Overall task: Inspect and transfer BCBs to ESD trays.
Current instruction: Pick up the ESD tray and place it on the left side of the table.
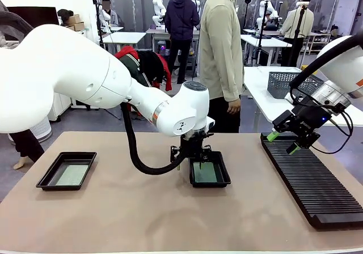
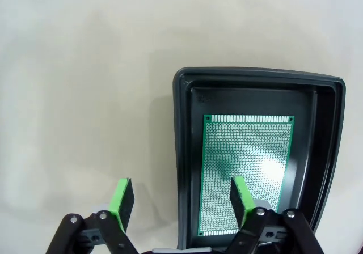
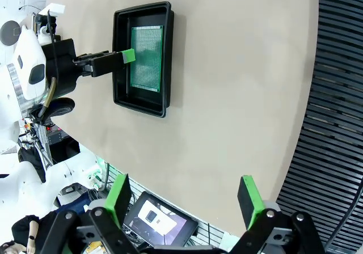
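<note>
The left hand (image 2: 182,200), fingers spread and empty, hangs over the mid-table ESD tray (image 2: 184,152), whose BCB (image 2: 249,163) lies flat inside, likely just released. The right hand (image 3: 184,200), also spread and empty, waits above the slotted rack (image 1: 309,180) at the table's right edge.

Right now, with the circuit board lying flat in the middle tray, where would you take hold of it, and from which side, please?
Probably across its two long edges, coming straight down from above. The circuit board lies flat on the floor of the black tray, so no side approach clears the raised rim. There is a bare strip of floor along each long edge for a finger. The left tool hangs open above it.
</note>
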Available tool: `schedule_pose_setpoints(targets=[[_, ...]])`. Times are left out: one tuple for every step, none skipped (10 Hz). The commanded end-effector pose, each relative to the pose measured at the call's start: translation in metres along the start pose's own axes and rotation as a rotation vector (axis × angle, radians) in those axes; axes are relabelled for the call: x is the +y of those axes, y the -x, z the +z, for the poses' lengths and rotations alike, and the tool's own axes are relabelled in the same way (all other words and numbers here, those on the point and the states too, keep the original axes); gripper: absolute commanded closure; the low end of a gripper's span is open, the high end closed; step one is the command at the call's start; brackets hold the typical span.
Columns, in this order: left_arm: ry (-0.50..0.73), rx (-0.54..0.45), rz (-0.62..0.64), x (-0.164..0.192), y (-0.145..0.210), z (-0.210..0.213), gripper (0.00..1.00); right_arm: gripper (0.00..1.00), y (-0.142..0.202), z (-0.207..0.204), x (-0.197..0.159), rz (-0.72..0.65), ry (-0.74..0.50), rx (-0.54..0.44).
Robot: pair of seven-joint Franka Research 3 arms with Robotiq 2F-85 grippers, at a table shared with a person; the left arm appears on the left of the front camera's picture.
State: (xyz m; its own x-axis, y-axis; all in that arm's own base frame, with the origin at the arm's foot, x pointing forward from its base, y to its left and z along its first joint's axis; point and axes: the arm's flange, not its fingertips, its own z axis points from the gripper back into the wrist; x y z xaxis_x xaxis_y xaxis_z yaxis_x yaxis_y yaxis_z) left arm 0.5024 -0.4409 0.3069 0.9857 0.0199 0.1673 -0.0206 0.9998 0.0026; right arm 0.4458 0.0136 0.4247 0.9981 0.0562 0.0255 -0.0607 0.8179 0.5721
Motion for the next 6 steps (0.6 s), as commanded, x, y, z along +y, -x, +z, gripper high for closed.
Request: schedule_pose_setpoints(targets=[[-0.002,0.007,-0.014,0.0,-0.0035,0.0046,0.13,0.0,-0.0006,-0.0013,0.0007,-0.017,0.002,-0.01],[-0.001,0.006,-0.019,-0.0007,-0.004,0.0066,0.13,0.0,-0.0006,-0.0013,0.0007,-0.017,0.002,-0.01],[-0.005,0.007,-0.018,-0.0007,-0.0049,0.0069,0.17,0.0,-0.0006,-0.0013,0.0007,-0.017,0.002,-0.01],[0.0,0.015,-0.026,-0.0001,-0.0051,0.0065,0.16,0.0,-0.0006,-0.0013,0.0007,-0.017,0.002,-0.01],[-0.002,0.021,-0.036,0.001,-0.0058,0.0063,0.21,0.0,-0.0006,-0.0013,0.0007,-0.017,0.002,-0.01],[0.001,0.029,-0.047,0.0026,-0.0063,0.0065,0.2,0.0,-0.0006,-0.0013,0.0007,-0.017,0.002,-0.01]])
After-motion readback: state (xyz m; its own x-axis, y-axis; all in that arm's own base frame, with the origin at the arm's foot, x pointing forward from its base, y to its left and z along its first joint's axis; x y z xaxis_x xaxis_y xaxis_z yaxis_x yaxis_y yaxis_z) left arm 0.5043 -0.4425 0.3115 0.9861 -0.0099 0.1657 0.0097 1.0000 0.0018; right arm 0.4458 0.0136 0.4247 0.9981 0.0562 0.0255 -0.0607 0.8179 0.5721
